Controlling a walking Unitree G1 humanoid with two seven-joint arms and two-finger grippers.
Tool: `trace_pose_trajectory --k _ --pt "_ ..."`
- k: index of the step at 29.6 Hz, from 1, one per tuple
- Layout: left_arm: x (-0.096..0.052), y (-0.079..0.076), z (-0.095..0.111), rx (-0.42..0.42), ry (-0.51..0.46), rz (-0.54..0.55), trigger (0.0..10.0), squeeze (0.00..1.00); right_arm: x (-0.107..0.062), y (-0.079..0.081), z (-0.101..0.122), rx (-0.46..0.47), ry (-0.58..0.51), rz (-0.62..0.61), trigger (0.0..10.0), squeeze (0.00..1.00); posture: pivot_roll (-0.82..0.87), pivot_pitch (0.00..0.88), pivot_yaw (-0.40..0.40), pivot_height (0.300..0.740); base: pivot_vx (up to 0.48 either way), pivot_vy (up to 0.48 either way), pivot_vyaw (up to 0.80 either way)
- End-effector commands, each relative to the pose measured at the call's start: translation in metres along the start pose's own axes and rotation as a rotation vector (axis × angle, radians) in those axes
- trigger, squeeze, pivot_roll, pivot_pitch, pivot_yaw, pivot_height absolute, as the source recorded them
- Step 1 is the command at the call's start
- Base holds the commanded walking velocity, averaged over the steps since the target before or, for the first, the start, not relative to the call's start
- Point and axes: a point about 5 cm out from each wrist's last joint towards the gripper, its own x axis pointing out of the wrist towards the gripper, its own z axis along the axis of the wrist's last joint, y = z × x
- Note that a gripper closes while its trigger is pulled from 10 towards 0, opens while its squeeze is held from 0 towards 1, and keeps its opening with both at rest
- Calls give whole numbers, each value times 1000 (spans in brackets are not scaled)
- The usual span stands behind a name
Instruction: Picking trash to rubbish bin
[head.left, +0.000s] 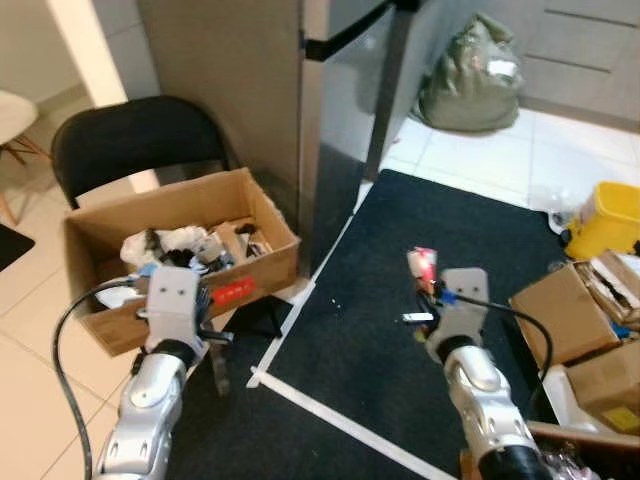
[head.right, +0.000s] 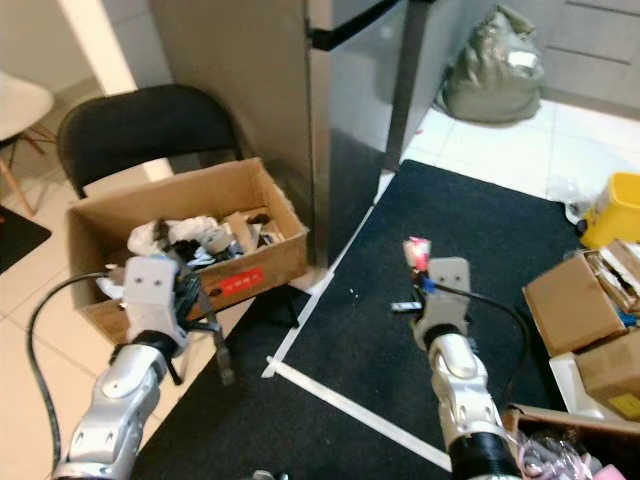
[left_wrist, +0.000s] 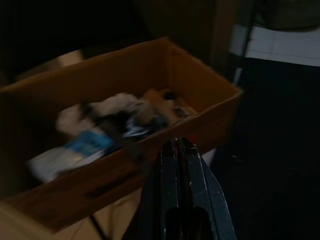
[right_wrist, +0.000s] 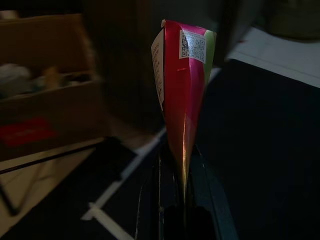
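right end effector (right_wrist: 182, 172) clenched on red wrapper (right_wrist: 182, 85) over dark mat (head.left: 400, 300), left end effector (left_wrist: 181, 155) clenched, cardboard box (head.left: 255, 275) near fridge (head.left: 300, 110)

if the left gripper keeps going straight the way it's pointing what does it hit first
Most likely the cardboard box. The left gripper, fingers together, points at the box's near wall and the trash inside. Depth is hard to judge in this dark view, so it might instead clear the rim.
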Motion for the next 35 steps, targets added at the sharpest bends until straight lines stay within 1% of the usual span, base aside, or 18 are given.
trace_pose_trajectory --k 1,13,14,15,23,35 --pt "-3 -2 -5 -16 25 -3 10000 0 -4 -3 -8 4 31 -12 10000 0 51 110 -3 740 0 0 800" --pt "-1 -3 -3 -15 12 -1 10000 0 -3 -5 -6 2 23 -19 10000 0 51 110 -7 740 0 0 800" --pt "-1 -3 -2 -16 9 -1 10000 0 -2 -5 -5 22 12 -28 10000 0 50 113 -7 740 0 0 456" --pt "-1 -3 -2 -18 8 -2 10000 0 -2 -6 -4 34 6 -43 10000 0 50 113 -7 740 0 0 0" --pt "0 -7 3 -31 -27 -25 10000 0 -2 -7 -3 34 -2 -43 10000 0 48 113 -11 740 0 0 0" --pt "1 -9 5 -23 -38 -41 10000 0 -1 -4 -3 35 -1 -34 10000 0 48 112 -12 740 291 0 0"
